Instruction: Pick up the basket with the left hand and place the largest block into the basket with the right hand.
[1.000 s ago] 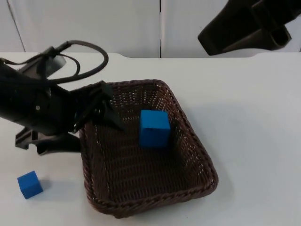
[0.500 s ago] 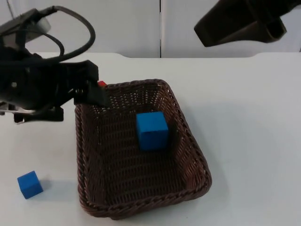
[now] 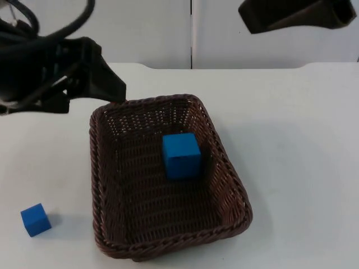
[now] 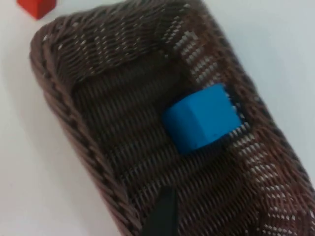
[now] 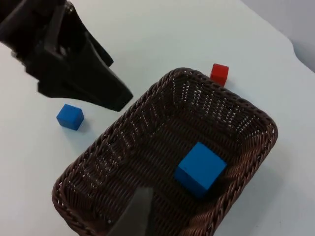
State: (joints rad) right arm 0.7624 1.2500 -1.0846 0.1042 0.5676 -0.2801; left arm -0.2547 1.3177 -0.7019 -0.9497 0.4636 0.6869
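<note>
One block: we are seeing the large blue cube (image 3: 181,155) sitting inside the brown woven wicker basket (image 3: 226,162).
Left gripper (image 3: 106,84): hovering just beyond the basket's far-left corner, off the rim; we cannot tell its fingers.
Right gripper (image 3: 297,14): hanging well beyond the basket; fingers likewise unclear.

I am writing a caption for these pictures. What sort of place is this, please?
Probably a robot test bench or lab, not a home: a bare white table ending at a grey partition wall, with just a wicker basket and coloured blocks, the large blue block inside it.

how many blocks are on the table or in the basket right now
3. A large blue block sits inside the basket, a small blue block lies on the table beside it, and a small red block lies just beyond its far end.
</note>
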